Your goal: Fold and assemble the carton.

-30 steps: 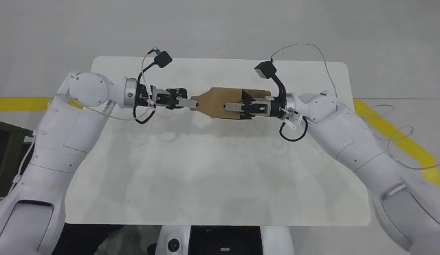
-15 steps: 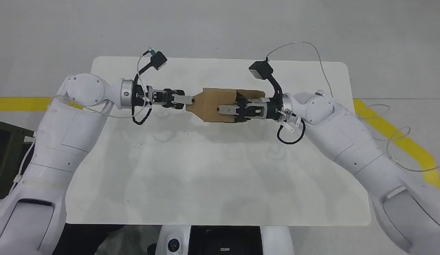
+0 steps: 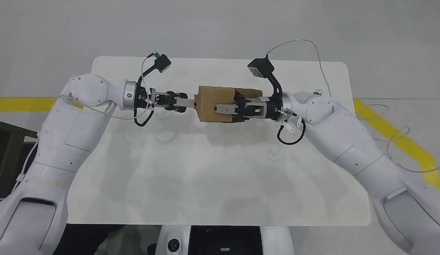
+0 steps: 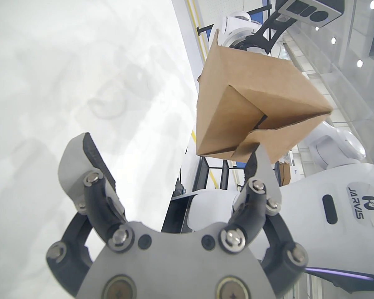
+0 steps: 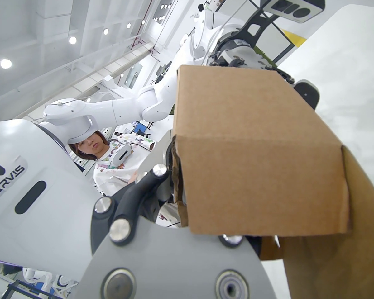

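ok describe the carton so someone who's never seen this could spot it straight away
Start at the white table. Over its far middle, off the surface, the right gripper holds the carton, with the open left gripper at its folded end. It is the only brown cardboard thing among white and black parts.

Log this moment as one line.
carton aloft | right gripper shut on carton | left gripper open, one finger touching folded end
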Available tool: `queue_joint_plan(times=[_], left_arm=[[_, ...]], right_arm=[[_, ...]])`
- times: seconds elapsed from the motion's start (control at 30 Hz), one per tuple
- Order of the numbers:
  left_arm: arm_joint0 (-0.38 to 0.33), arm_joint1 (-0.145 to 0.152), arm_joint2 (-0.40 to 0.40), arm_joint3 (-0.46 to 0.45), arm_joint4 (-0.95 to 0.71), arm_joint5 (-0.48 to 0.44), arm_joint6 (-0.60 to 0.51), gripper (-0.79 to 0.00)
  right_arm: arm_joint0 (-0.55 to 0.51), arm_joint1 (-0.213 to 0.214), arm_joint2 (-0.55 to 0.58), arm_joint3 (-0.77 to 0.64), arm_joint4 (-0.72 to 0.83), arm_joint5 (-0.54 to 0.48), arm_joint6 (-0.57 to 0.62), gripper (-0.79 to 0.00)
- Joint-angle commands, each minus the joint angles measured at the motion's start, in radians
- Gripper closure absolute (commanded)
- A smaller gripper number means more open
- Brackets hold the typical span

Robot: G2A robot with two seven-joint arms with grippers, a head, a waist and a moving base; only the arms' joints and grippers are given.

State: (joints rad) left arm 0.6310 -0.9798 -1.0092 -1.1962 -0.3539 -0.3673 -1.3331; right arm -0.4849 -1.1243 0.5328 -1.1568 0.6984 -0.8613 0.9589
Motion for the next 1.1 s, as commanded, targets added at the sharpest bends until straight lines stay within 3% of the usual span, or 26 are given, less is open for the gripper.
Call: queue_joint_plan(times=[0.0,1.07], left_arm=[[-0.002,-0.002,0.003,0.000,-0.002,-0.002,-0.001,-0.785],[-0.024,-0.024,0.032,0.042,-0.068,-0.020,-0.030,-0.785]], right_arm=[[0.001,-0.001,-0.002,-0.008,0.004,0.001,0.001,0.000],[0.024,-0.028,-0.056,0.029,0.027,-0.002,-0.002,0.000]])
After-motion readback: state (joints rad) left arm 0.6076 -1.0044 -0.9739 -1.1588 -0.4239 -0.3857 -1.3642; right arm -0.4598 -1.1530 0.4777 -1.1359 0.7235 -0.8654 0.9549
